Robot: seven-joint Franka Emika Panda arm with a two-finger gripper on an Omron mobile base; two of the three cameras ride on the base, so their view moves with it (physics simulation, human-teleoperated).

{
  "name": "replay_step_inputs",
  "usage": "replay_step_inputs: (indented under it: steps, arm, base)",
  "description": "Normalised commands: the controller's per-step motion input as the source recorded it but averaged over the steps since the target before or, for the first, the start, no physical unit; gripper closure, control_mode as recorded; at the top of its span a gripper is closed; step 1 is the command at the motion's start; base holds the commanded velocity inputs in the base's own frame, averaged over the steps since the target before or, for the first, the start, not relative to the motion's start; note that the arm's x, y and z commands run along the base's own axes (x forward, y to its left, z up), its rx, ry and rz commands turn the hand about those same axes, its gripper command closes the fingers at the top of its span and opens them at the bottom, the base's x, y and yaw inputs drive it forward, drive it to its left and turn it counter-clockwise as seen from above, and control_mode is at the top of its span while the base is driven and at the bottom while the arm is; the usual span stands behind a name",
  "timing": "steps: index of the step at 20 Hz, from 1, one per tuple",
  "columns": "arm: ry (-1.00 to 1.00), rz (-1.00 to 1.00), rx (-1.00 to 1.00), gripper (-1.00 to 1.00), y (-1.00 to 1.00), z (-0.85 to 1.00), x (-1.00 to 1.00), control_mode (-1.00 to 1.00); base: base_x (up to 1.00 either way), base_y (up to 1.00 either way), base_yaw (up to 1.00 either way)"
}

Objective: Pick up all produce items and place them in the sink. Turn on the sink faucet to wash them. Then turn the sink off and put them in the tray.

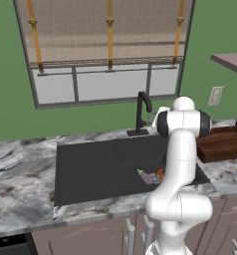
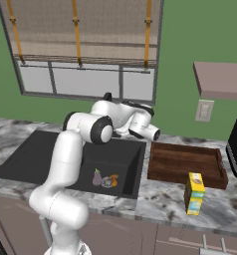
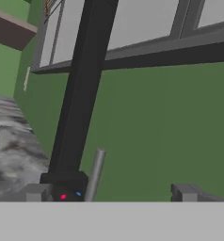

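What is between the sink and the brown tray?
Just bare marble counter between the sink and tray, seen from the right base view.

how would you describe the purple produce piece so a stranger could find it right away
Start at the wide black sink set in the marble counter below the window. Near its front right corner, beside the round steel drain, lie two small pieces. The purple produce piece is the dull purple one with a green stem tip; its neighbour, the orange piece, is plain orange.

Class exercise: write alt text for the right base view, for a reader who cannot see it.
A white robot arm reaches over a black sink holding a purple piece and an orange piece. A wooden tray and a yellow carton sit to the right.
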Motion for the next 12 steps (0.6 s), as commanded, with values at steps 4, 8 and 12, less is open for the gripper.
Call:
replay_step_inputs:
  steps: [4, 8, 12]
  arm:
    - [-0.02, 0.03, 0.01, -1.0, 0.12, 0.2, -0.05, -1.0]
    - [0.0, 0.02, 0.01, -1.0, 0.12, 0.19, 0.0, -1.0]
    - [0.0, 0.02, 0.0, -1.0, 0.15, 0.09, 0.0, -1.0]
  base:
    - [0.0, 0.0, 0.0]
    - [0.0, 0.0, 0.0]
    - [0.0, 0.0, 0.0]
